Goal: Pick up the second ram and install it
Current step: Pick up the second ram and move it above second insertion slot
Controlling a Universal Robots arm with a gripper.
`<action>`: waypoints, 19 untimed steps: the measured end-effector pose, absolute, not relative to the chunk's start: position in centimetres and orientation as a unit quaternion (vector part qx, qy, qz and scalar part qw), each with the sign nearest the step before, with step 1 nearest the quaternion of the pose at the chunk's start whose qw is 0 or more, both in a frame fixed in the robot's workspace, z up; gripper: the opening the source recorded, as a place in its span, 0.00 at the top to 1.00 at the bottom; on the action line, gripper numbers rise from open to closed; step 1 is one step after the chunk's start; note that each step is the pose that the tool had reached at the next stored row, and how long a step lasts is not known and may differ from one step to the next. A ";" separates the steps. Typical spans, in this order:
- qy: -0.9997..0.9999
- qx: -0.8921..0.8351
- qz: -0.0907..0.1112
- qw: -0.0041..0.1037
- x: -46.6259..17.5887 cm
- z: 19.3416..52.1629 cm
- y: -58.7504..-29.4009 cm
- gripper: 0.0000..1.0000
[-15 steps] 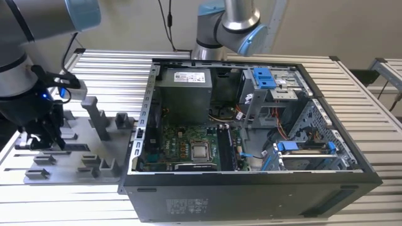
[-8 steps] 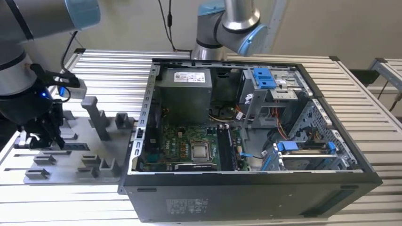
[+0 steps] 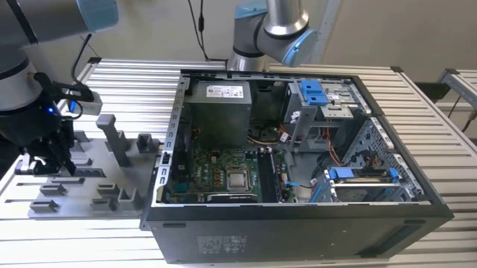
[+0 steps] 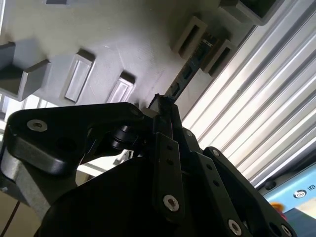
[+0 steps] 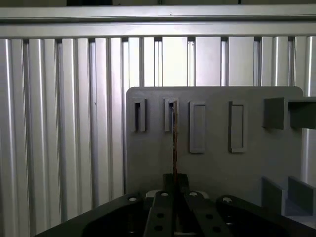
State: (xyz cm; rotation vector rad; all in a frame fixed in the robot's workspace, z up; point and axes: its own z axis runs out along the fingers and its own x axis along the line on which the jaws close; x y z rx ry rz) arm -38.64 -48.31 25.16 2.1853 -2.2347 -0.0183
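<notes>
- Two robot arms: upper left (image 3: 19,72), top centre (image 3: 272,25)
- One open computer case (image 3: 298,229)
- One grey fixture plate (image 3: 75,196), lower left
- One second ram (image 5: 174,138)
- One tool (image 5: 174,181)

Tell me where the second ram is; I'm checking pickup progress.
In the first wrist view the second ram sits edge-on in a grey tray slot, its near end between the gripper's fingers.

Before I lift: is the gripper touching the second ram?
Touching. In the first wrist view the second ram runs straight into the gripper, no gap.
</notes>
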 end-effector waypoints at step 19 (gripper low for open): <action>-0.715 0.699 -0.006 0.008 -38.6 25.9 -48.3 0.86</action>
